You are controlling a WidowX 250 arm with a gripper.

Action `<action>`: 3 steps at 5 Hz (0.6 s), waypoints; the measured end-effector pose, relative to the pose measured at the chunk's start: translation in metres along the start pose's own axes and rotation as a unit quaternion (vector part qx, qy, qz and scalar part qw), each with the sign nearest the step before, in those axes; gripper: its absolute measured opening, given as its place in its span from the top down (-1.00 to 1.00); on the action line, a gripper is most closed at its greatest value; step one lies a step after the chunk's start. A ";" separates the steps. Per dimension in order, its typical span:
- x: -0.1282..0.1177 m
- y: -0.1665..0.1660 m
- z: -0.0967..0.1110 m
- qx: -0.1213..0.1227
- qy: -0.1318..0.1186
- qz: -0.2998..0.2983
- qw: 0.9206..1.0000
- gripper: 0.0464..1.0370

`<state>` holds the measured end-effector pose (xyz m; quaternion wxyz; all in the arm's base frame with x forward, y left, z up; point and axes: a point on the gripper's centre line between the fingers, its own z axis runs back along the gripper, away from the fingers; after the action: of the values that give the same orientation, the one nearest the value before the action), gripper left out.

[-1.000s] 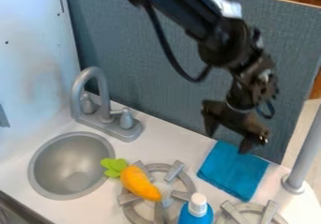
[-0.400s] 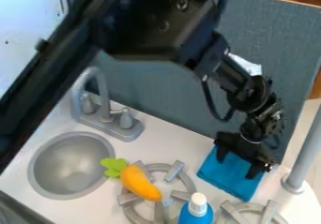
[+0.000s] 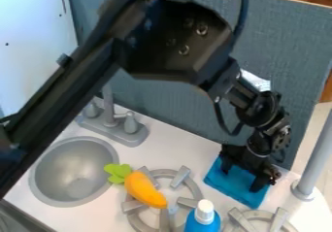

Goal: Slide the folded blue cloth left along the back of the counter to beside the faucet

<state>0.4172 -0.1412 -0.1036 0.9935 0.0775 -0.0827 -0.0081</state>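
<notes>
So your gripper [image 3: 241, 180] is right over the blue cloth [image 3: 223, 181], pointing down, with its two fingers well spread. It's open, one finger toward each side of the cloth, and there's nothing gripped between them that I can see. Can't tell if the tips are actually touching the fabric or just above it, tbh. The cloth is lying flat on the white counter [image 3: 185, 151], near the foot of the gray panel [image 3: 175, 102], with the gray pole [image 3: 314, 160] just off to its right.

Below the cloth in the view you've got a second burner [image 3: 262, 216], and over to the left a gray burner [image 3: 196, 187] with an orange toy carrot [image 3: 144, 189] resting on it, green top toward the sink [image 3: 74, 170]. Your blue bottle [image 3: 204, 216] with the white cap is between the burners, and the faucet [image 3: 111, 124] is behind the sink, partly hidden by your arm.
</notes>
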 end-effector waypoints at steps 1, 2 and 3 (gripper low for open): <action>-0.002 0.002 -0.003 0.004 0.006 0.010 1.000 -0.93; -0.002 0.017 -0.007 0.014 0.013 0.037 0.999 -0.93; -0.008 0.051 -0.012 0.030 0.031 0.085 0.995 -0.93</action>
<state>0.4113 -0.0883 -0.1088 0.9899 0.1004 -0.0579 0.0811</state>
